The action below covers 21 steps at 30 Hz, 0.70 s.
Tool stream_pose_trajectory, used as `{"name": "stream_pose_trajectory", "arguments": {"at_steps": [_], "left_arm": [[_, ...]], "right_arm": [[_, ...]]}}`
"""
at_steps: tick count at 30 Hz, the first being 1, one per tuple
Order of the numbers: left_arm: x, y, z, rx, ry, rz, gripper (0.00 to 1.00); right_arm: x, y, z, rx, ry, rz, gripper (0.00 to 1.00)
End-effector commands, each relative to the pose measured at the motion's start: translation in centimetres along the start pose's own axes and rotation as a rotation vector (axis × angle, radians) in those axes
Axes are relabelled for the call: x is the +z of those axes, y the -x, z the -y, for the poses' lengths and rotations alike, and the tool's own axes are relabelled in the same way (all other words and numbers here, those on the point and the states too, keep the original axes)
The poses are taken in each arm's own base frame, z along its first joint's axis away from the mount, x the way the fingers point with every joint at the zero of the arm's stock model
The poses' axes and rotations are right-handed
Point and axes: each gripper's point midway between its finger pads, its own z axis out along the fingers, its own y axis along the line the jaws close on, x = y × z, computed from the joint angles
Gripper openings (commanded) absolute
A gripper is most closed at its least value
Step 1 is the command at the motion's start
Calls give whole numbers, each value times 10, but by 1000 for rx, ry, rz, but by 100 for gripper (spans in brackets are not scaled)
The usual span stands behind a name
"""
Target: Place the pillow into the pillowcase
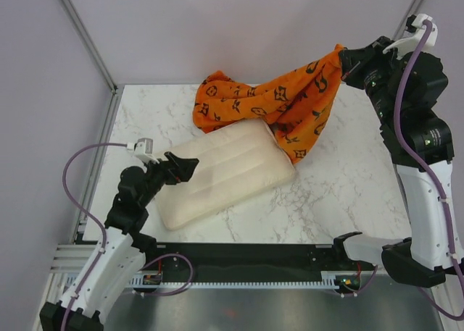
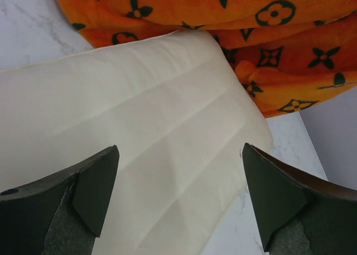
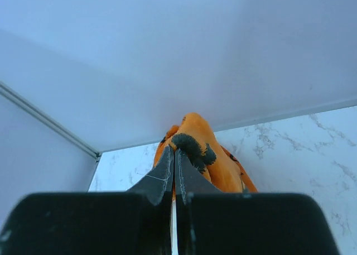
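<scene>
Marble surface (image 1: 348, 193) carries the pillow (image 1: 228, 173) left of centre. Left tool (image 1: 190, 169) gapes at its near end; right tool (image 1: 344, 61) pinches the pillowcase (image 1: 279, 103) corner aloft.

You have bare table (image 1: 355, 179) right of the pillow (image 1: 228, 173); behind it the draped pillowcase (image 1: 268, 103) blocks your way, and the back wall (image 1: 217, 34) stands just beyond that.

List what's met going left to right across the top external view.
left gripper, open at the pillow's left end → pillow → pillowcase, draped over the pillow's far right corner → right gripper, pinching the pillowcase's raised corner
</scene>
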Motion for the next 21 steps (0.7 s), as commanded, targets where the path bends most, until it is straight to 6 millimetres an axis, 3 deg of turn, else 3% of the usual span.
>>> {"name": "stream_pose_trajectory", "arguments": {"at_steps": [1,6,8,9,10,13,15,17,18,19,21], "left_arm": [[12,33,71,60,-223,11,100],[44,20,96,191,-210,-42,100],[52,17,123,296,-285,-35,99],[64,-1,124,340,-291,-87,98],[70,-4,138,379,-318,-95,98],[104,-20,137,476,-270,-133,99],[124,-13,139,515,-236,-105,100],[147,-23,129,581,-185,-124,100],[157,-10,135,597,-168,-90,100],[173,-16,120,626,-92,-104,100],[191,0,122,681,-36,-61,100]], "right_arm": [[-13,5,-17,36,80,-18,0],[-14,-16,-15,36,98,-80,0],[-14,-17,-15,32,97,-84,0],[-14,-16,-15,31,97,-82,0],[-15,-16,-15,27,95,-85,0],[-18,-10,-20,20,113,-90,0],[-20,-4,-24,17,122,-84,0],[-23,0,-26,12,130,-79,0],[-26,3,-27,13,135,-73,0],[-27,4,-27,13,135,-72,0],[-31,7,-28,14,139,-65,0]]}}
